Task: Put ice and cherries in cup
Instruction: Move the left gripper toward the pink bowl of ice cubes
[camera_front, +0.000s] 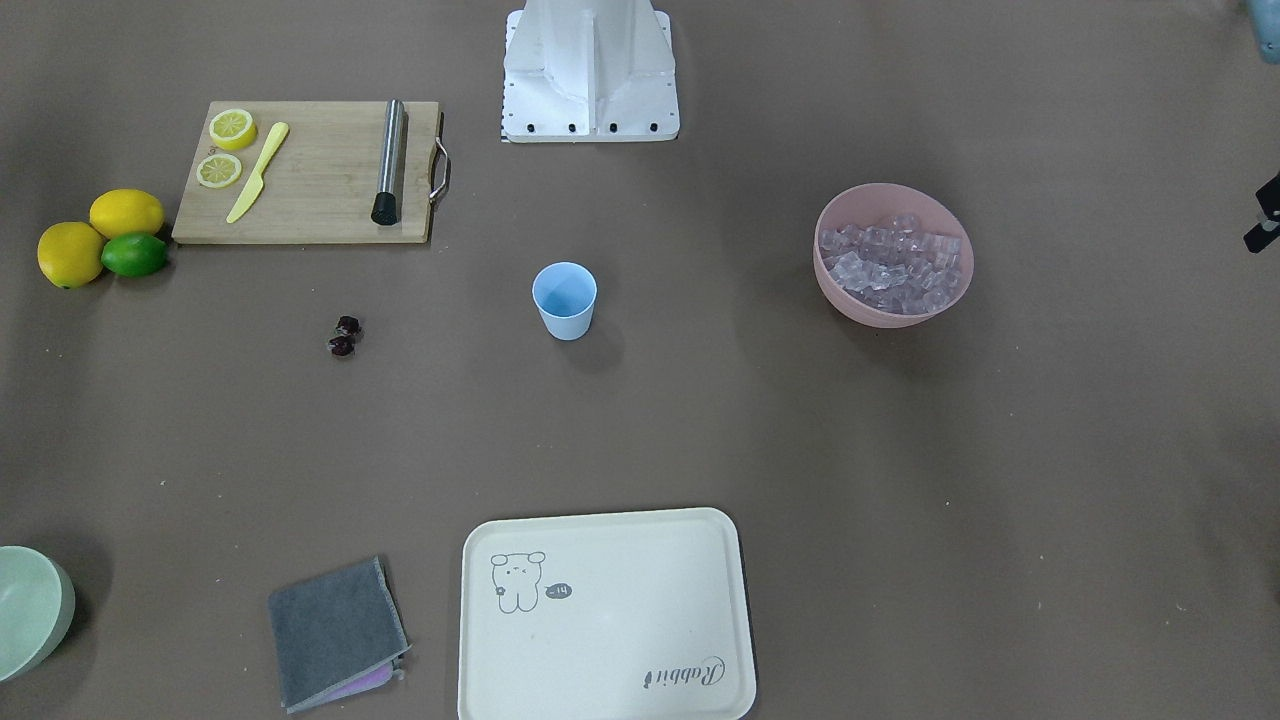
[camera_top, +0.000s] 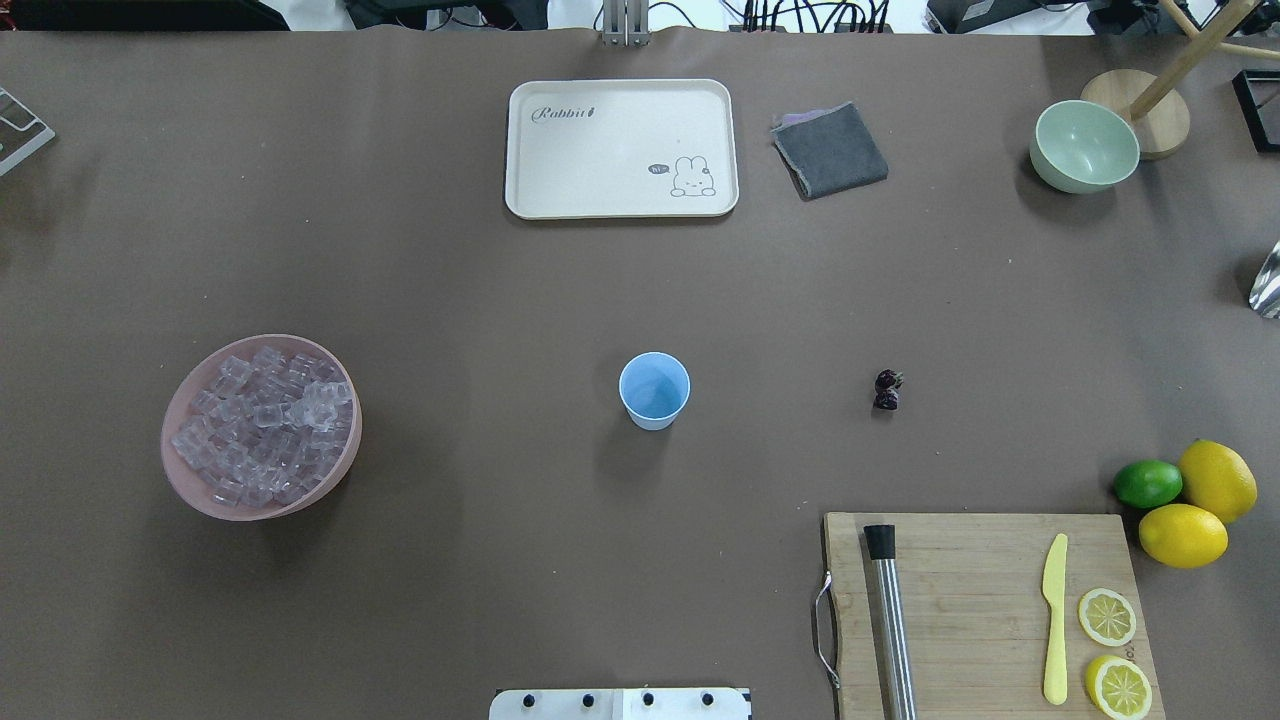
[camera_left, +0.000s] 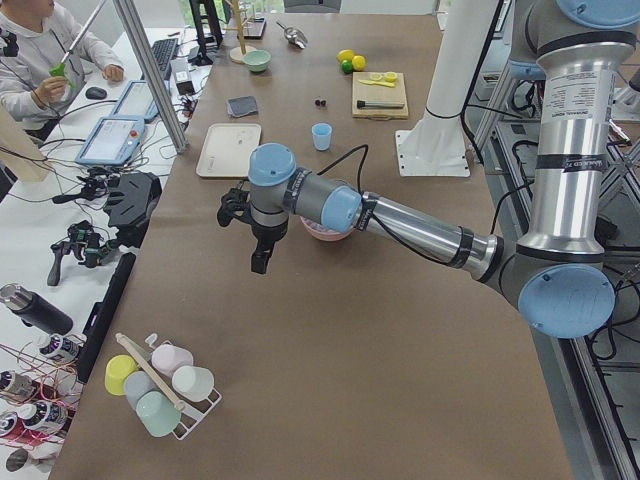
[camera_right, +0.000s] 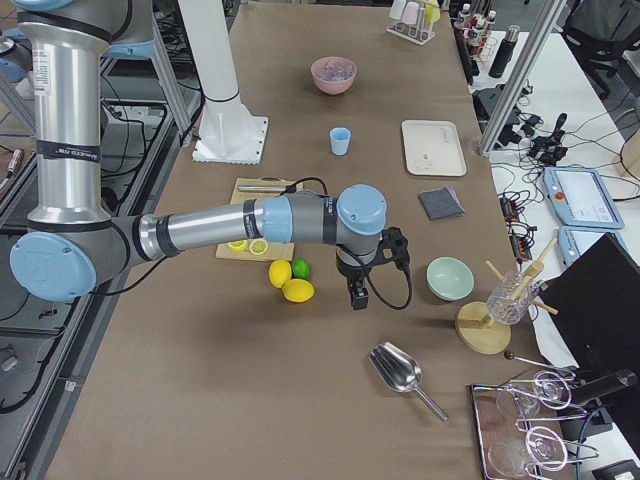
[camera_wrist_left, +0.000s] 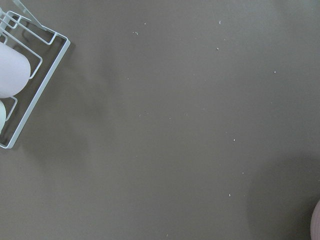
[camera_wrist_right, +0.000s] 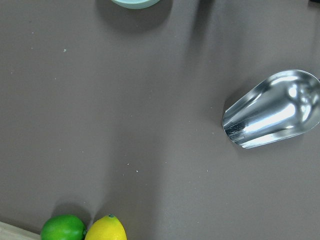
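Nothing of the task is done yet, judging by how things lie. The cup (camera_top: 654, 390) stands upright at mid-table and shows only its own blue bottom: no ice, no fruit.

The ice (camera_top: 265, 420) lies heaped in the pink bowl (camera_top: 250, 510), well apart from the cup on the robot's left side. The cherries (camera_top: 887, 389) sit as a joined pair on the bare table, on the cup's other side and nearer to it than the bowl is. Both loads are left to move.

The pale green bowl (camera_top: 1085, 145), far from the cup on the robot's right, looks to hold nothing. A metal scoop (camera_wrist_right: 272, 110) lies farther out from the cup on that side.

The left gripper (camera_left: 258, 264) hangs over the table beyond the pink bowl from the cup. The right gripper (camera_right: 357, 298) hangs past the lemons (camera_right: 290, 282), far from the cup. Both show only in the side views, but their jaws stand wide open, and neither seems to carry anything.
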